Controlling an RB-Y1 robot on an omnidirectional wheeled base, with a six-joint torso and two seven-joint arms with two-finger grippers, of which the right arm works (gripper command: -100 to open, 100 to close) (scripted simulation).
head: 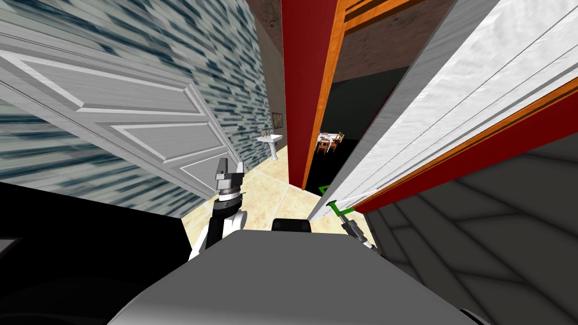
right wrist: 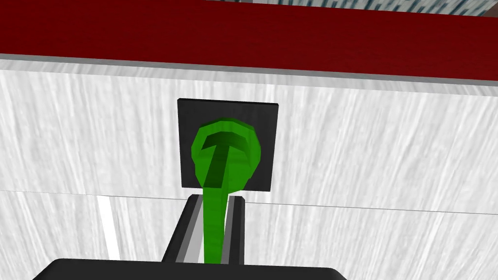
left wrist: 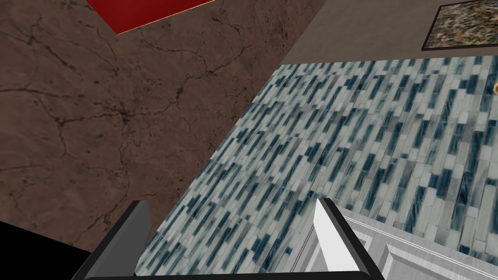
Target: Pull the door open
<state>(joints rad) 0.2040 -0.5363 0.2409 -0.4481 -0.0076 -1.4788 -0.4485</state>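
Right gripper [right wrist: 217, 201] is closed on the green lever handle [right wrist: 224, 155], whose black plate sits on the white door [right wrist: 364, 146] straight ahead. The grasp looks made and the door is possibly ajar. Next comes a steady backward pull along its arc. Left gripper [left wrist: 233, 214] is open and empty.

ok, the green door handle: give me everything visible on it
The green handle is a plain bright green lever: a round hub with a straight bar running from it toward the right gripper. The hub sits on a black square plate fixed to the white, streaky door. The gripper's two fingers press the bar's sides. In the head view the handle sits near the door's free edge.
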